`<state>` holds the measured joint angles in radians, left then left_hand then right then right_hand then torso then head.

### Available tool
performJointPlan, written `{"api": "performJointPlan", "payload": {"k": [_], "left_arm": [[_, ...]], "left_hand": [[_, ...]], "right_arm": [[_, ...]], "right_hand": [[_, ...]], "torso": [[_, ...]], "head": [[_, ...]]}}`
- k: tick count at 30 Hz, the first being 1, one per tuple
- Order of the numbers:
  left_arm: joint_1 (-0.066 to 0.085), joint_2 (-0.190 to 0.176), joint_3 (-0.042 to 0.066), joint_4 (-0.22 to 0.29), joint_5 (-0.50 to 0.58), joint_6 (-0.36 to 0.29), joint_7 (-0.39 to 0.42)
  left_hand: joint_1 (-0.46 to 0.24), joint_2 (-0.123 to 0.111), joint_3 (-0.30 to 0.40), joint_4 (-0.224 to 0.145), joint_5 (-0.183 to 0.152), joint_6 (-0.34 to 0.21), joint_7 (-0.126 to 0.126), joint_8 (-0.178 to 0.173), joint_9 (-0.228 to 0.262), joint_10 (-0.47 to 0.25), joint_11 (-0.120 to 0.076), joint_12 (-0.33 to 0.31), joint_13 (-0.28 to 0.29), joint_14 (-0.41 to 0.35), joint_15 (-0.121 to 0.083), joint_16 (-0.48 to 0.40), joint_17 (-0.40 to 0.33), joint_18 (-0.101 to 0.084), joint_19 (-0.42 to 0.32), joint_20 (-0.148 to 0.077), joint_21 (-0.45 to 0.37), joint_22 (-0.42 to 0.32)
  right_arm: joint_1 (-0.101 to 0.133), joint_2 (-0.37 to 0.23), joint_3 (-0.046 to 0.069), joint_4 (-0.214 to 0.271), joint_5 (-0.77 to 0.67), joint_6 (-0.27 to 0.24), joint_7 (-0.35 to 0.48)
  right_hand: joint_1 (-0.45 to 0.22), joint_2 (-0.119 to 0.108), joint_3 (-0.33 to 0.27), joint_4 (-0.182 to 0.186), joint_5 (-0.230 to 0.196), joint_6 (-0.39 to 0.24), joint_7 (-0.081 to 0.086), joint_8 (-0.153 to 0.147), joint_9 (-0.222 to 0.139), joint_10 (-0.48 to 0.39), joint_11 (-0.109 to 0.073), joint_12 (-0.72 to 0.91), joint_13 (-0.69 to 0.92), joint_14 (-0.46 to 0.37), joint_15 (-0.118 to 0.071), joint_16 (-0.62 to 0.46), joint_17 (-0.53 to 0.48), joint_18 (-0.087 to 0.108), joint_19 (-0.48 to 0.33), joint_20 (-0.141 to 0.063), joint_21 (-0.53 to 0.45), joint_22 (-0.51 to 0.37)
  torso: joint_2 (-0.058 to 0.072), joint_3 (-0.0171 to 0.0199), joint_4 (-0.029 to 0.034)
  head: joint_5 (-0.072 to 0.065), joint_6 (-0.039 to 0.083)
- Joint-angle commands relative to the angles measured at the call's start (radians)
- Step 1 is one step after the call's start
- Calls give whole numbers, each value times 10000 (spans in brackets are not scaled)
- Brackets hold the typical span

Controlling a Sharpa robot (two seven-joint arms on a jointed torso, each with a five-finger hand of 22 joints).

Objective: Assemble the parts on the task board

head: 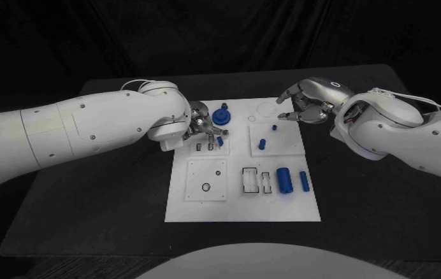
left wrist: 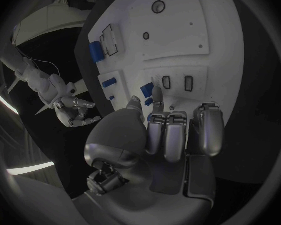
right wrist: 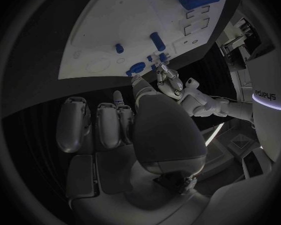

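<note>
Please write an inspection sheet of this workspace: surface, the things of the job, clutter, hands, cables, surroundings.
Surface: black table, bare around the board.
Job's things: white task board; large blue cylinder and slimmer blue part lying on it; small blue peg; blue knob by the left hand.
Clutter: nothing seen.
Hands: left hand over the board's left slots, grip unclear; right hand above the far right corner, holding nothing.
Cables: thin wire on the left arm.
Surroundings: dark curtain.
</note>
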<state>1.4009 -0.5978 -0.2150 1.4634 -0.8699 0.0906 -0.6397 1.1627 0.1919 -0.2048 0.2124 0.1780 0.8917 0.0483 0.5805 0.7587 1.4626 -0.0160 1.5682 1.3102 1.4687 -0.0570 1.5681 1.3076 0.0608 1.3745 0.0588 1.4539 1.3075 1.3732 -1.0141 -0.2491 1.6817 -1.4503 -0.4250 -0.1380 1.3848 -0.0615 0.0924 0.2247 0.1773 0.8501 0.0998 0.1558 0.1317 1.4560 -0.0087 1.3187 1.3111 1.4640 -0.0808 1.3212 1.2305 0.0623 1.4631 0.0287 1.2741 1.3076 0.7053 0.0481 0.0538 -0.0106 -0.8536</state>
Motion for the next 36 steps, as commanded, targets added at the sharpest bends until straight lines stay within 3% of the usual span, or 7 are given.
{"api": "performJointPlan", "payload": {"k": [1, 23, 31, 36], "left_arm": [[21, 81, 11, -46, 7, 49, 104], [18, 319, 11, -290, 7, 469, 50], [16, 370, 11, -386, 7, 543, 67], [16, 416, 11, -440, 7, 618, 63]], "left_hand": [[101, 14, 74, 9, 39, 72, -20, -73, 12, 1082, -6, 26, 2606, 1021, -6, 26, 2632, -3, -74, -23, -39, 482], [196, 23, 250, -122, 36, 163, -42, -186, 113, 1082, -22, 26, 2606, 1021, -18, 26, 2632, -6, -53, -36, -58, 500], [300, 22, 503, -282, 414, 189, -68, -371, 236, 1082, -44, 26, 2606, 1021, -37, 26, 2632, 5, -82, -57, -112, 476], [317, 13, 553, -314, 469, 202, -70, -404, 262, 1082, -48, 26, 2606, 1021, -41, 26, 2632, 4, -78, -59, -117, 482]], "right_arm": [[-34, 3, 5, -20, -18, -278, 139], [-121, -12, 5, -50, -18, -423, 347], [-144, -10, 5, -18, -18, -418, 373], [-158, -13, 5, -27, -18, -418, 381]], "right_hand": [[-69, 28, -46, -6, -33, 43, -6, 39, -12, 41, -1, 3, -207, 536, 52, 47, 10, -40, 183, 56, 51, 1862], [-61, 42, -51, -22, -16, 142, -8, 76, -11, 63, 6, 13, -207, 547, 55, 84, 39, -48, 204, 56, 97, 1876], [-42, 46, -46, -39, 15, 168, -7, 84, -13, 61, 10, 0, -224, 546, 58, 84, 33, -48, 206, 57, 96, 1875], [-42, 46, -46, -39, 15, 168, -7, 84, -13, 61, 10, 0, -224, 546, 58, 84, 33, -48, 206, 57, 96, 1875]], "torso": [[2, 6, -2], [3, 7, 5], [2, 4, 3], [-7, 3, 13]], "head": [[-9, -10], [-89, -188], [-103, -191], [-112, -191]]}}
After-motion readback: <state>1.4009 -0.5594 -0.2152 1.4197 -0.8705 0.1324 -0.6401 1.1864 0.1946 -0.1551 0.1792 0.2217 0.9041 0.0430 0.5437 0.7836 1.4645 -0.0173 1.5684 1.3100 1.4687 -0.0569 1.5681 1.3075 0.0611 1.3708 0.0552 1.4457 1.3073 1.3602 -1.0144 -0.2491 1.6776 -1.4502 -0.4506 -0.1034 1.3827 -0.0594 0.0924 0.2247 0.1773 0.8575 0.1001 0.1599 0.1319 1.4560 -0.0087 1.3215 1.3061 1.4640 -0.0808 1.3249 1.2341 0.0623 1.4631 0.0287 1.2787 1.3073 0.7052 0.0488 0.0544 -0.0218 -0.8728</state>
